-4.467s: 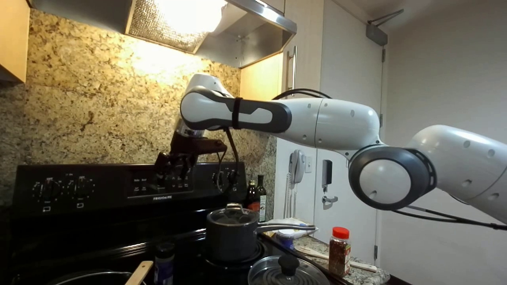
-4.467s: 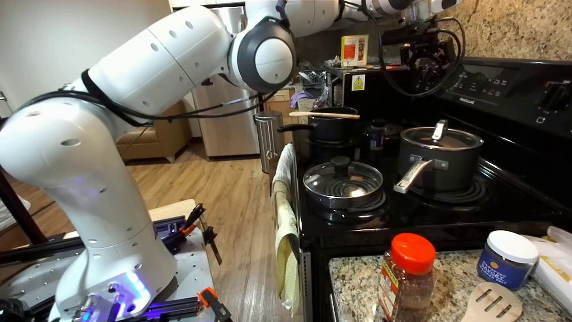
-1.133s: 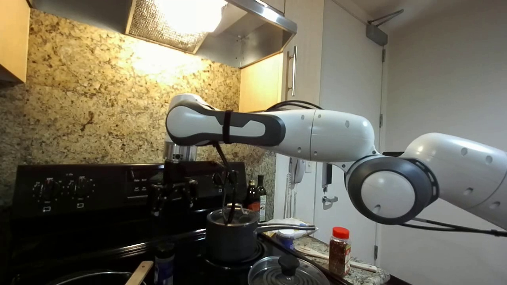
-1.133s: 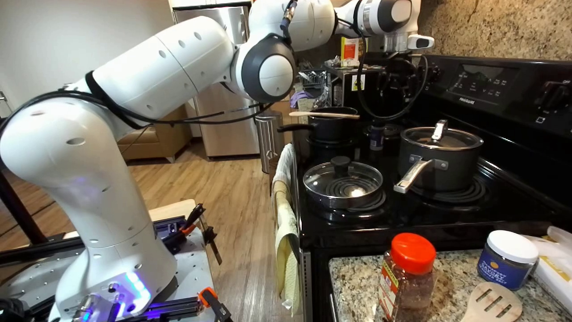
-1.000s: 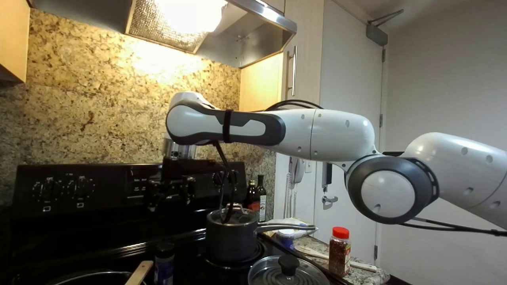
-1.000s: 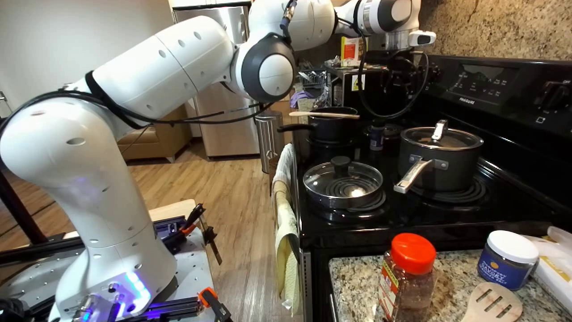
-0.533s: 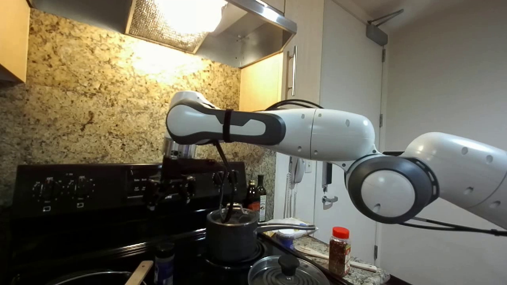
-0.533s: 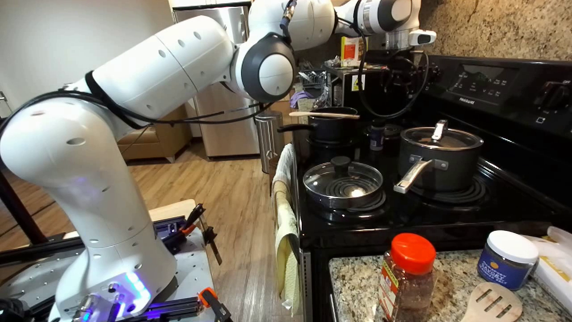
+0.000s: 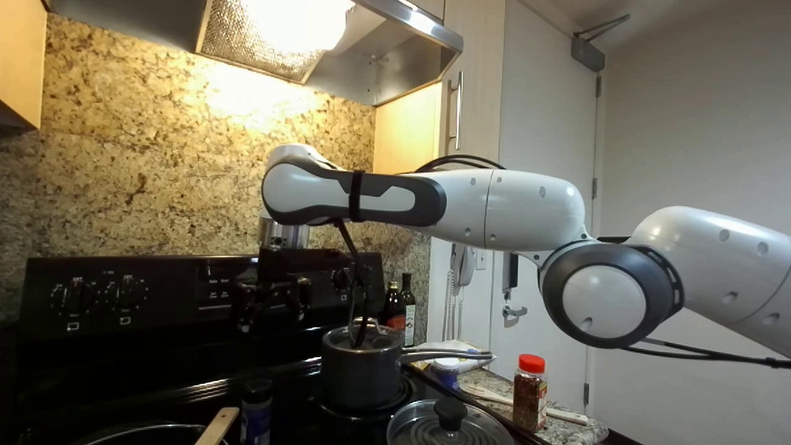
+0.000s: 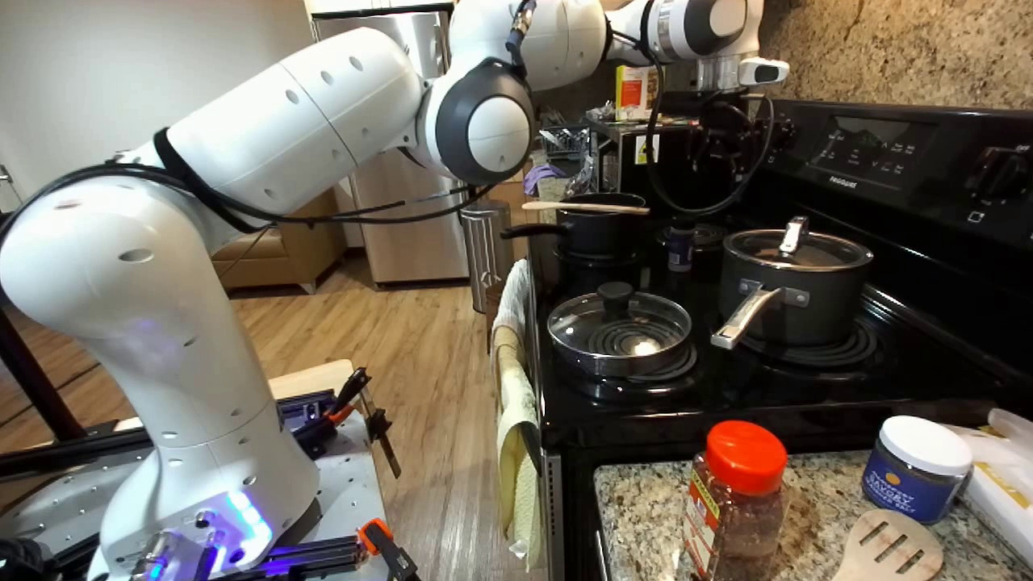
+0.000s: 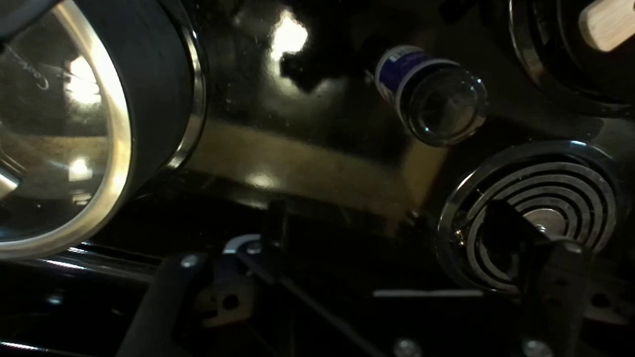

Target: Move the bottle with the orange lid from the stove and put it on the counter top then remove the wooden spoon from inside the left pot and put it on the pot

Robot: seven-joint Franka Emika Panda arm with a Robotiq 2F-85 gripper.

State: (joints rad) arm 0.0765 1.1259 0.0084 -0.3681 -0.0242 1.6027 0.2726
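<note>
We see the fingers (image 11: 511,228) spread wide, pointing down, well above the stove (image 10: 775,407). In the wrist view, one of them overlaps a coil burner (image 11: 548,218) that lies below. Between the spread fingers but farther out in that view, we find a purple-labelled bottle (image 11: 429,96), standing on the stove near the burner. Below the fingers and off to one side is a dark lidded pot (image 10: 823,307) with a metal handle; the left pot (image 10: 605,232) sits off to the opposite side, also lower than the fingers. Across its top, apart from the fingers, lies the wooden spoon (image 10: 585,208); we cannot tell whether any of it dips inside. Well apart from the fingers and lower down, the bottle with the orange lid (image 10: 736,508) stands upright on the table (image 10: 646,500) in both exterior views. Near it, likewise far from the fingers, we have a slotted wooden spatula (image 10: 892,549) lying flat and a white-lidded jar (image 10: 917,468). Lower than the fingers, on the stove's side toward the table, we notice a round glass lid (image 10: 617,327) with a black knob.
</note>
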